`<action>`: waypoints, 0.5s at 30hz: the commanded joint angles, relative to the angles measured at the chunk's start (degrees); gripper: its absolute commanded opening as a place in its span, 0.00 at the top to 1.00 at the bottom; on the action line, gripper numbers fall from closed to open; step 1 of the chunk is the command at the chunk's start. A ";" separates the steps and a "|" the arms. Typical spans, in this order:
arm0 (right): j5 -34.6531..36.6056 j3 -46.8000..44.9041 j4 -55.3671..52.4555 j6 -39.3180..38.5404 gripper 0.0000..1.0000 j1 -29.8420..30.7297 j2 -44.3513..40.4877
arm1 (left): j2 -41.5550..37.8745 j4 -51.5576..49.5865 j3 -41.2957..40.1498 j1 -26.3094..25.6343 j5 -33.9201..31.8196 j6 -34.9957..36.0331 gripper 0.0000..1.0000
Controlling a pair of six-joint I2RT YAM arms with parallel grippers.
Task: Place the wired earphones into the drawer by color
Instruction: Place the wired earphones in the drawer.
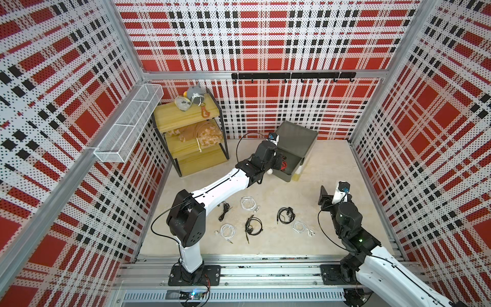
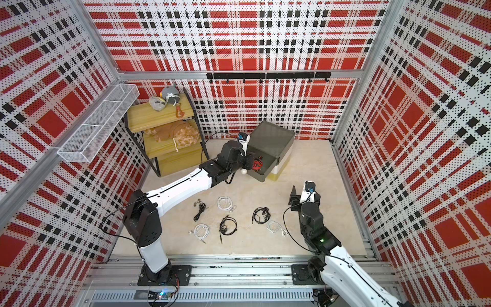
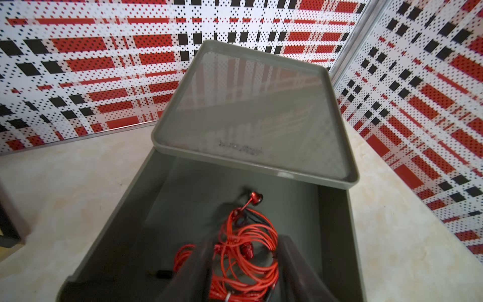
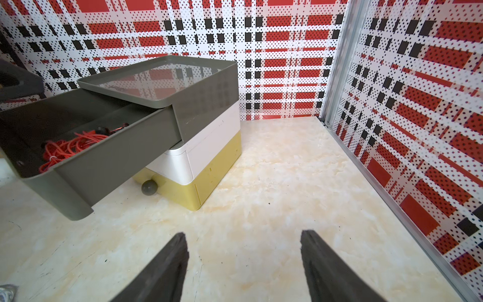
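Looking down in both top views, the drawer cabinet (image 1: 296, 135) stands near the back wall with its dark grey top drawer (image 1: 285, 176) pulled out and the red earphones (image 2: 257, 161) inside, while three black earphones (image 1: 286, 214) and three white earphones (image 1: 249, 203) lie as small coils on the floor (image 1: 332, 164) between the arms. From the left wrist, the left gripper (image 3: 245, 239) has its fingers (image 3: 193, 272) parted around that loose tangle of bright red cable, one glossy earbud (image 3: 254, 196) stretched ahead. From the right wrist, the right gripper (image 4: 243, 234) stands wide apart over bare floor, near the cabinet's white and mustard tiers.
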 commanded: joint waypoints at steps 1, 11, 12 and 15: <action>-0.44 1.17 -0.22 1.30 0.26 -0.41 1.40 | -3.95 3.17 -0.76 0.56 1.76 -1.33 0.44; -2.61 6.30 -3.12 3.30 0.23 -1.83 6.97 | -18.65 13.86 -18.61 2.70 4.28 -7.78 0.13; -3.24 6.66 -3.18 3.51 0.23 -2.17 7.74 | -20.30 14.49 -20.72 3.14 4.62 -8.52 0.10; -5.15 7.90 -3.10 4.17 0.23 -3.15 10.35 | -24.99 17.23 -27.03 4.28 5.56 -10.29 0.02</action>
